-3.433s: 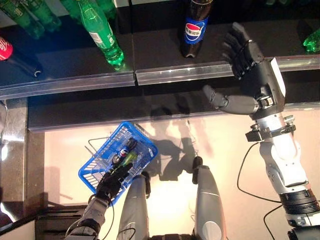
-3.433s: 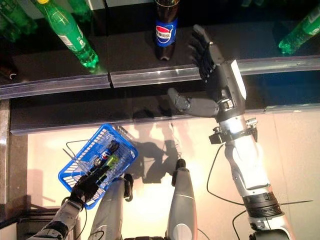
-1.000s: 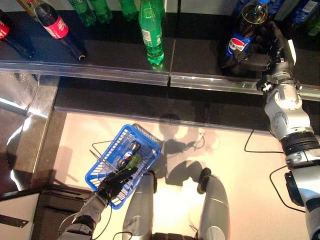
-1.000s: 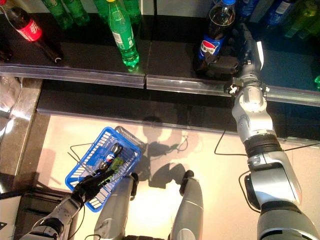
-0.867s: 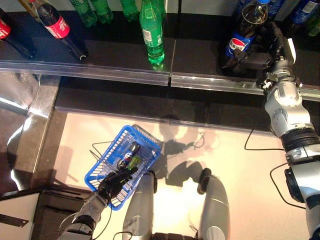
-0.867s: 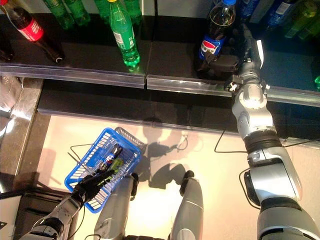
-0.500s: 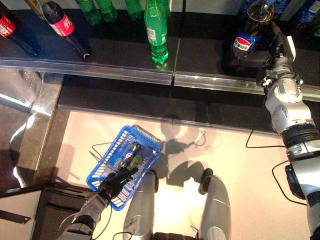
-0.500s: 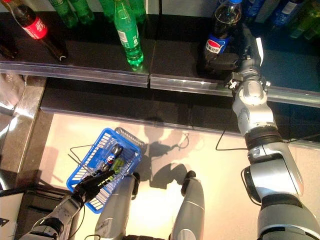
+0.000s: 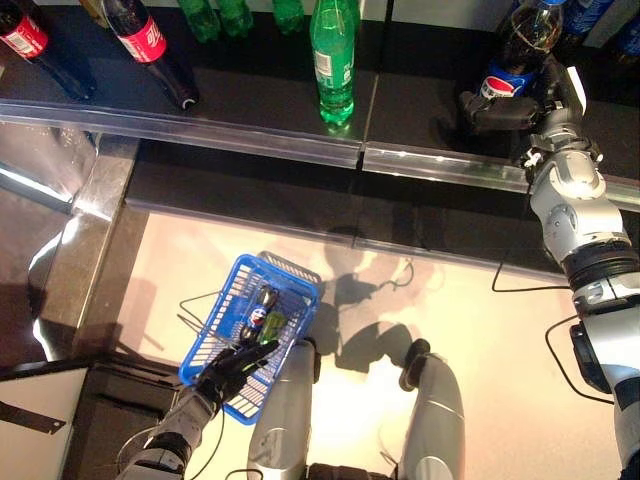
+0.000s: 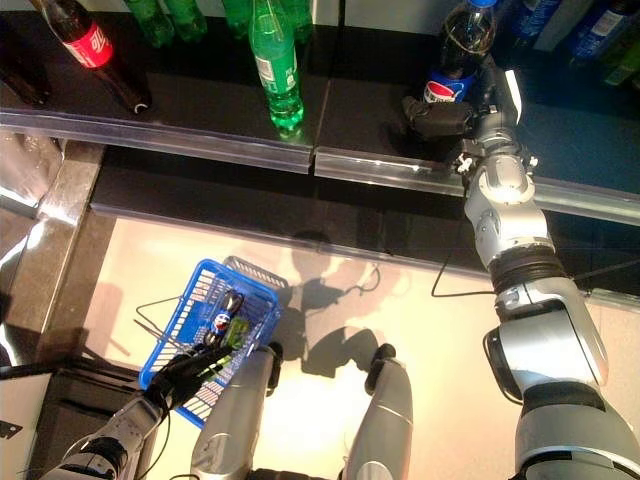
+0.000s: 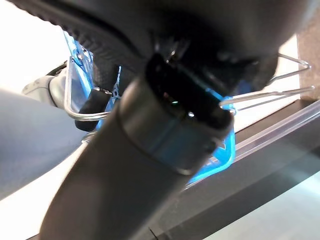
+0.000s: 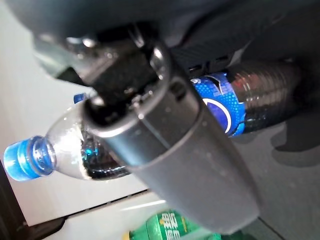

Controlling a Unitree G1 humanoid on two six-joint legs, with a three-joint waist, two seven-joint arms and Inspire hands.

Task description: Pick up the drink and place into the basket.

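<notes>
Cola bottle (image 10: 452,60): lower body hidden behind the right hand (image 10: 470,108); base not visible. Red-labelled bottles (image 9: 150,45) and green bottles (image 10: 165,18) on the shelf (image 9: 250,130): tops cut off by the upper edge. Left hand (image 9: 232,365): covers the near rim of the blue basket (image 9: 215,330); finger curl unreadable. Basket contents (image 9: 262,315) too small to identify fully.

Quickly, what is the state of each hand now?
Left hand: closed on the blue basket's wire handle.
Right hand: open beside the cola bottle.
</notes>
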